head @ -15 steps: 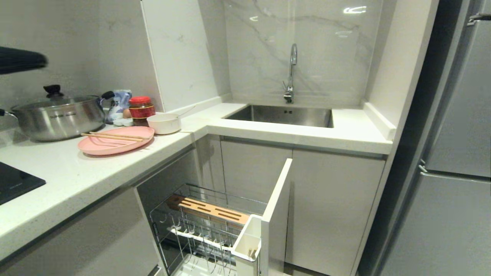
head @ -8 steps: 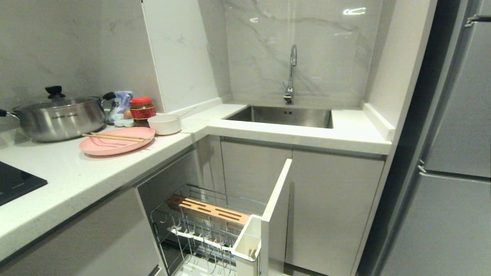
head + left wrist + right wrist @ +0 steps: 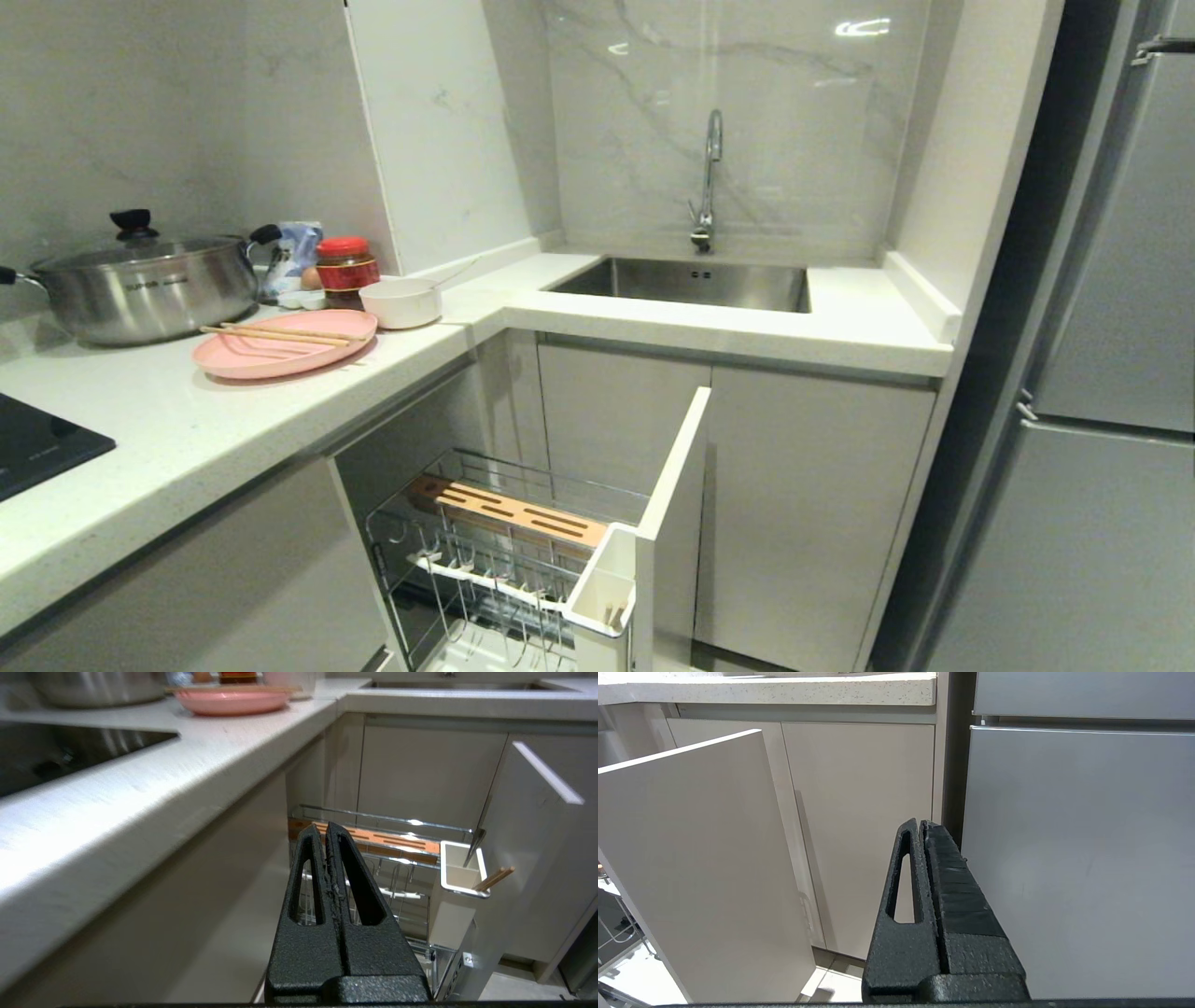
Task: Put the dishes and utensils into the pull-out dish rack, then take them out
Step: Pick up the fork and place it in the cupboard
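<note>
**Rack out, dishes on the counter**

Rack [image 3: 509, 551] pulled out, wire slots bare. Plate [image 3: 283, 343] with chopsticks [image 3: 275, 332] across it and bowl [image 3: 400, 301] sit on the counter [image 3: 187, 429]. Left gripper [image 3: 327, 833] pinched shut, empty, low beside the rack; right gripper [image 3: 920, 830] likewise, parked by the fridge [image 3: 1078, 858].

Risk: chopsticks rolling off a tilted plate. Rack's front is cut off; the cutlery box [image 3: 460, 884] holds chopsticks.
</note>
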### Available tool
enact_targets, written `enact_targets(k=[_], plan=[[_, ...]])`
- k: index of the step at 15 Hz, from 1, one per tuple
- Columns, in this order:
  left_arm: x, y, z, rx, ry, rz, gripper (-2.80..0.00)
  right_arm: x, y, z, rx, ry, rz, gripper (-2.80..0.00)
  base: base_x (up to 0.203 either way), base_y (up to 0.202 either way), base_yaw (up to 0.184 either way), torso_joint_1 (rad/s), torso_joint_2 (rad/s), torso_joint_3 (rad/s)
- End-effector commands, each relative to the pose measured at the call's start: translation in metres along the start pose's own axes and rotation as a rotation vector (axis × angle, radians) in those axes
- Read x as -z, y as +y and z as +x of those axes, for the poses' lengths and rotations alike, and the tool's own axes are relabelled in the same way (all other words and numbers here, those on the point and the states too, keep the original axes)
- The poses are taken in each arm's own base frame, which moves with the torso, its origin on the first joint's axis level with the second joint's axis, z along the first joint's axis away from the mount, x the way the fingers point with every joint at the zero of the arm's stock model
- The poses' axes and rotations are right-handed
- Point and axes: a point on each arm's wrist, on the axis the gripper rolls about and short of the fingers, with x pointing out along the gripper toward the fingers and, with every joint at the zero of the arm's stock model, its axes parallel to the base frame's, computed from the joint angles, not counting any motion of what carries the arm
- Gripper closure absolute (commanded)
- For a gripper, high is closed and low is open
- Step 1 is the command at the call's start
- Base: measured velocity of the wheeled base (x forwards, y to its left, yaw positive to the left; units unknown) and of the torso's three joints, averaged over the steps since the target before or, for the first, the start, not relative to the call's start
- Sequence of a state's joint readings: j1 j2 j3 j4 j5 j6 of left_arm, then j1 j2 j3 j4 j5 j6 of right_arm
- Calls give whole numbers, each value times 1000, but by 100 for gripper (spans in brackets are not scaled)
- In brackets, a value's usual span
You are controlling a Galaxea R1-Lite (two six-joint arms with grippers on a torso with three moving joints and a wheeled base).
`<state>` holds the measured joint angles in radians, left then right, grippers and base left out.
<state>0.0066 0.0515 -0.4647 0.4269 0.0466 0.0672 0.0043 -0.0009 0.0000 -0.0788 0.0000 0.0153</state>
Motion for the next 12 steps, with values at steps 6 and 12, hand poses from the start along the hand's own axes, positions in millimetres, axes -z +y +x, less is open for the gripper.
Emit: enact_targets(k=[6, 12], plan=[[79, -9, 47, 72, -11, 36, 0, 7, 0, 2, 0, 26, 0, 0, 0, 0, 0, 0, 0, 0], [78, -8, 47, 54, -28, -52, 0, 7, 0, 2, 0, 26, 0, 0, 0, 0, 0, 0, 0, 0]])
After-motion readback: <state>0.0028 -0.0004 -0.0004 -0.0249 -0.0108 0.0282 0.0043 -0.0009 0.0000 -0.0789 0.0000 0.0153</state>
